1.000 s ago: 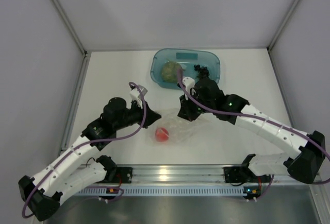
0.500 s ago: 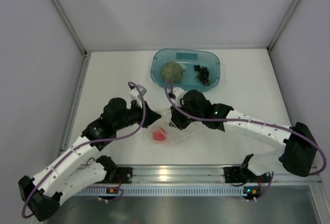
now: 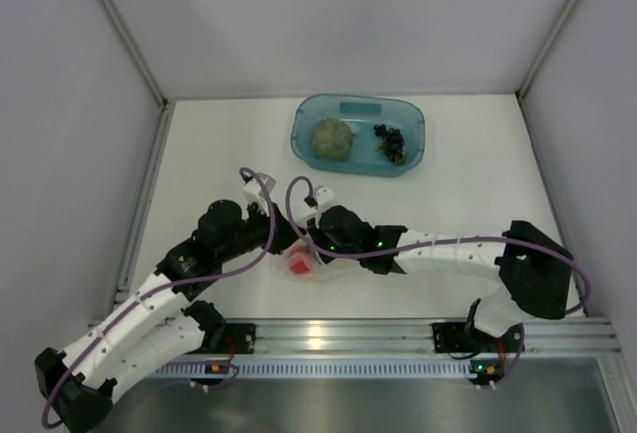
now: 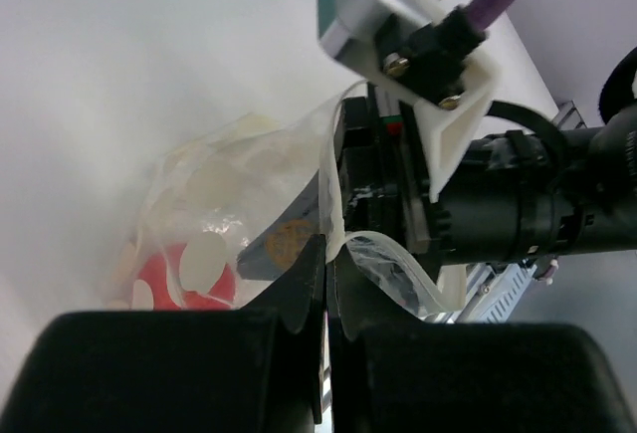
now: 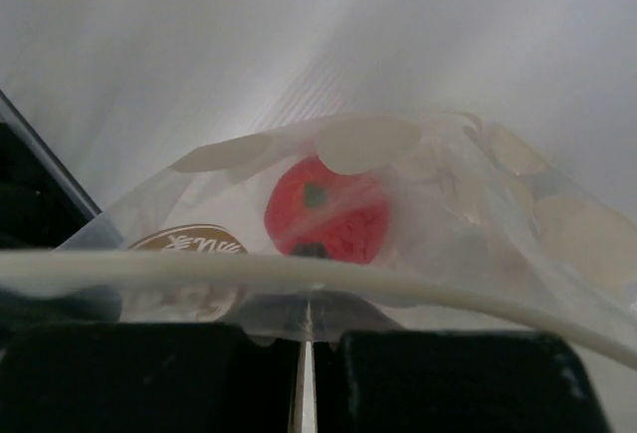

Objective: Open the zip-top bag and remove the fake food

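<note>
Pinching the bag

We are clamping the left gripper [image 4: 326, 254] on the open rim and reaching the right gripper [image 5: 307, 325] into the zip-top bag [image 5: 468, 214], the red fruit [image 5: 326, 209] lying inside it. Farther back, the leafy ball [image 3: 332, 138] and grape bunch [image 3: 390, 141] are sitting in the teal tray [image 3: 363, 146].

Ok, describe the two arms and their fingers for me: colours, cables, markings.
Both the left arm and right arm have white links with black joints. A purple cable loops along each to the wrist. Small green lights show on the right arm. The left fingers and right fingers are plain matte black blocks.
</note>
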You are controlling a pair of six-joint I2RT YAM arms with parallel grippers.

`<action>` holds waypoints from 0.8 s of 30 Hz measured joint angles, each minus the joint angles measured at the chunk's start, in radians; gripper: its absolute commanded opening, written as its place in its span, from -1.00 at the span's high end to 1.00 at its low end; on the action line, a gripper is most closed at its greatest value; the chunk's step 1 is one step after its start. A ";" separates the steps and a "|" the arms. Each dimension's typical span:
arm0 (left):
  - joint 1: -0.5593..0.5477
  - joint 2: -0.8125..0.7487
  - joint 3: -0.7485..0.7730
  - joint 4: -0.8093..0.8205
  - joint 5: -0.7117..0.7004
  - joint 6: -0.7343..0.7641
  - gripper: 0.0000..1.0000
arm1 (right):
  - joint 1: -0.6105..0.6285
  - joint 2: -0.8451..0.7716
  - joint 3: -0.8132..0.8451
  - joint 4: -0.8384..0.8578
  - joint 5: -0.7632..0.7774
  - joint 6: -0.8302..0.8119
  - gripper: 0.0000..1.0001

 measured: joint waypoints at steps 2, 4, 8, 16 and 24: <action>0.000 -0.004 -0.013 -0.001 -0.004 -0.010 1.00 | 0.008 0.045 0.001 0.022 0.012 0.015 1.00; 0.000 -0.009 -0.019 -0.005 -0.010 -0.016 1.00 | 0.018 0.092 0.003 0.034 0.018 0.030 0.99; 0.002 -0.029 -0.023 -0.039 -0.040 -0.035 1.00 | 0.027 0.134 0.007 0.052 0.019 0.040 0.95; 0.002 -0.034 -0.023 -0.082 -0.077 -0.066 1.00 | 0.029 0.175 0.012 0.105 -0.010 0.044 0.60; 0.005 -0.048 -0.029 -0.099 -0.082 -0.074 1.00 | 0.026 0.193 0.013 0.135 -0.029 0.070 0.40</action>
